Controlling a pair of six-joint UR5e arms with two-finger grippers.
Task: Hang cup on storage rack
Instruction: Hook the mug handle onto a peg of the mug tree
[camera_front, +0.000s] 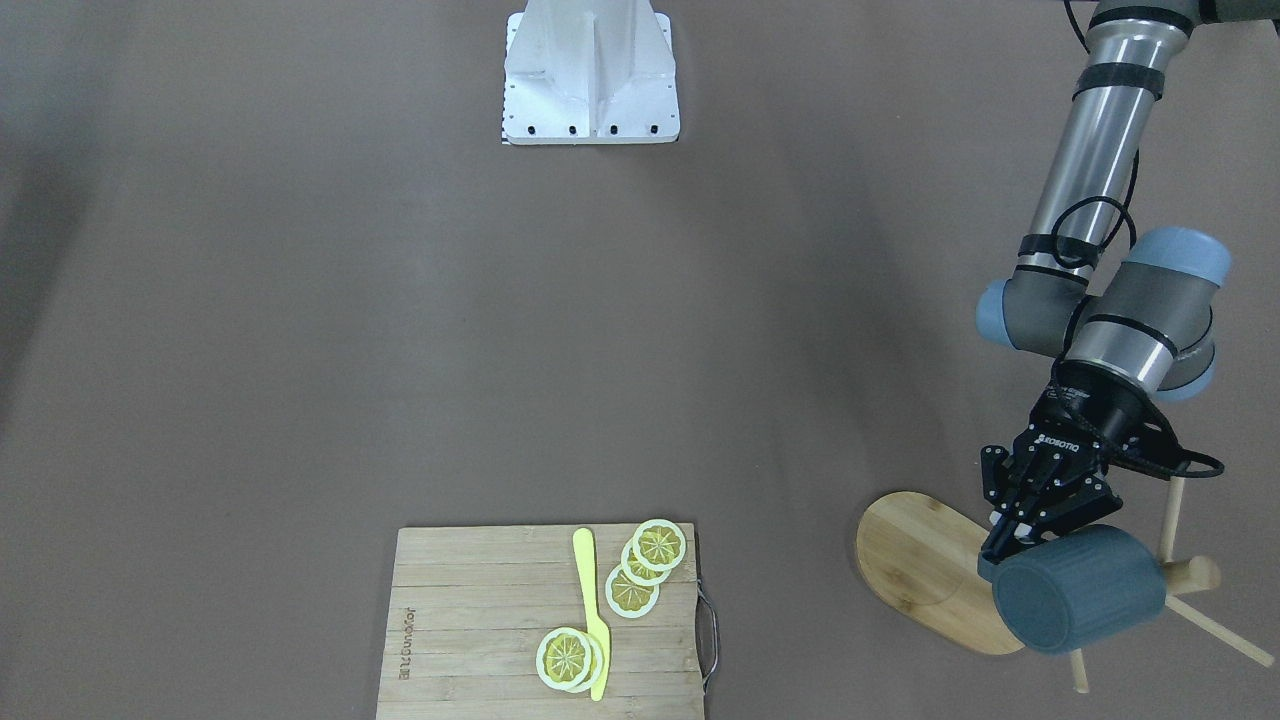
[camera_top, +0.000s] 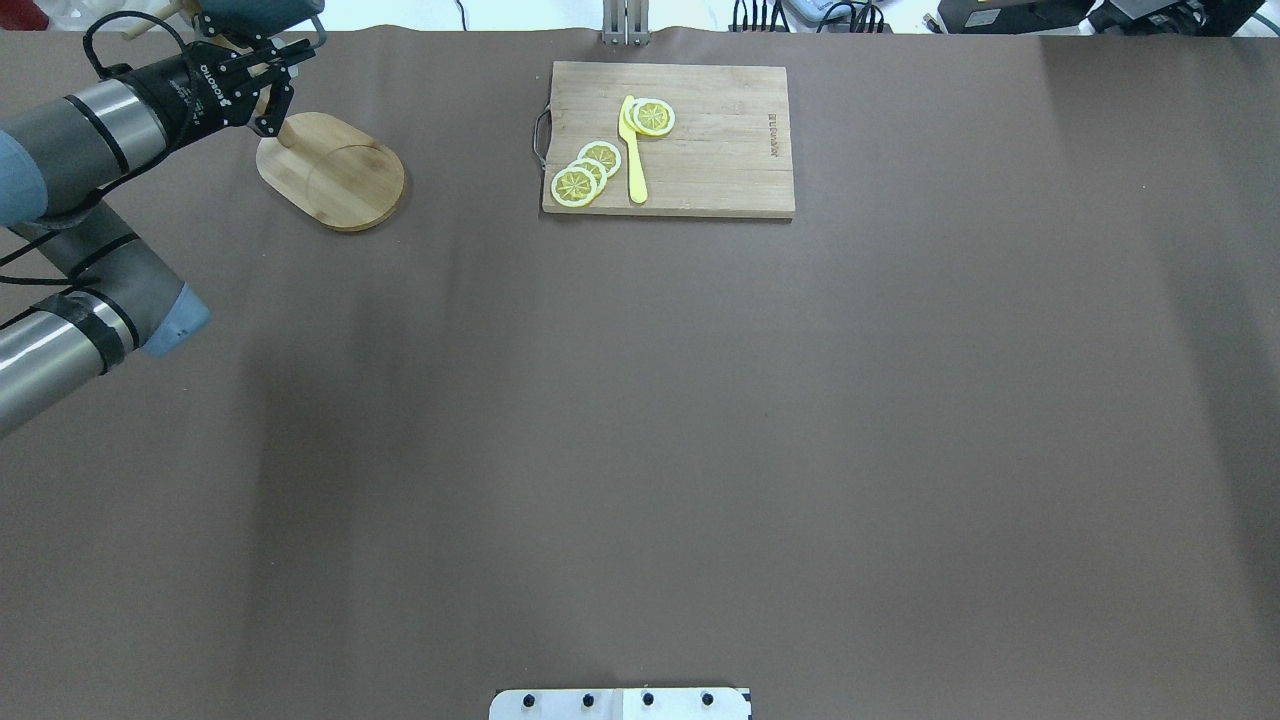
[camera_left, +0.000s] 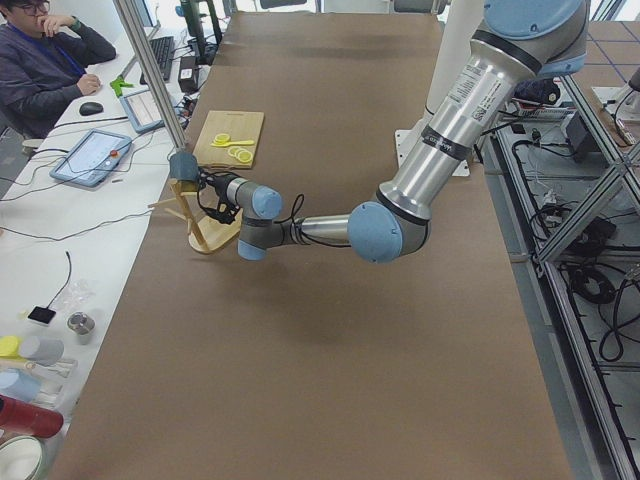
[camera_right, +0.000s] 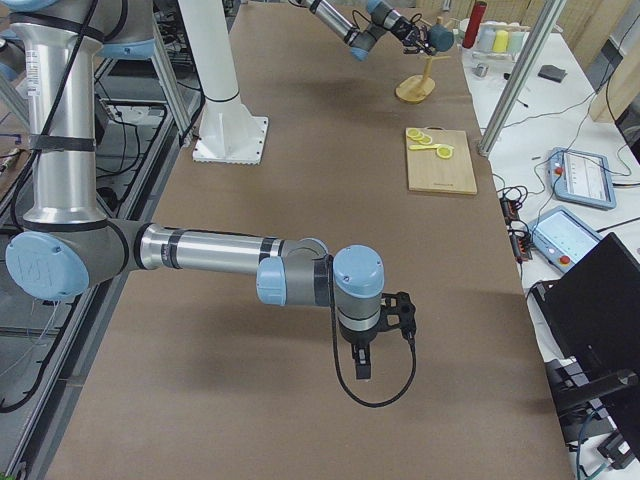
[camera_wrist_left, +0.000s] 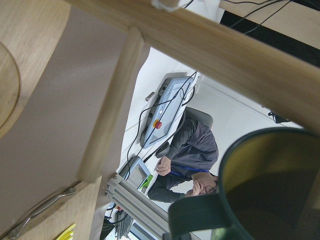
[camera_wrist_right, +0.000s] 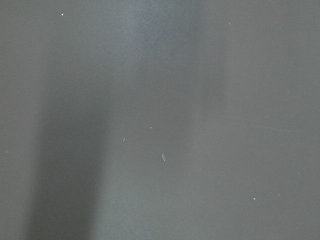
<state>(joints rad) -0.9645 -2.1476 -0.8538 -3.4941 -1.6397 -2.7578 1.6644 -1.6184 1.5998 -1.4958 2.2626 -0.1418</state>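
The slate blue-grey cup (camera_front: 1085, 590) lies on its side in the air, level with the top of the bamboo storage rack (camera_front: 915, 560), beside the post and its thin pegs. My left gripper (camera_front: 1010, 545) is shut on the cup at its rim and handle side. In the left wrist view the cup's mustard inside (camera_wrist_left: 270, 185) and its handle sit under a rack peg (camera_wrist_left: 115, 105). In the overhead view the cup (camera_top: 255, 12) is at the top edge, above the rack's oval base (camera_top: 335, 175). My right gripper (camera_right: 365, 365) hangs over bare table; I cannot tell whether it is open.
A slatted cutting board (camera_front: 480, 620) with lemon slices (camera_front: 632, 590) and a yellow knife (camera_front: 592, 610) lies toward the table's middle, apart from the rack. The robot's white base plate (camera_front: 590, 70) is opposite. The rack stands near the table's far edge. An operator (camera_left: 50, 60) sits beyond it.
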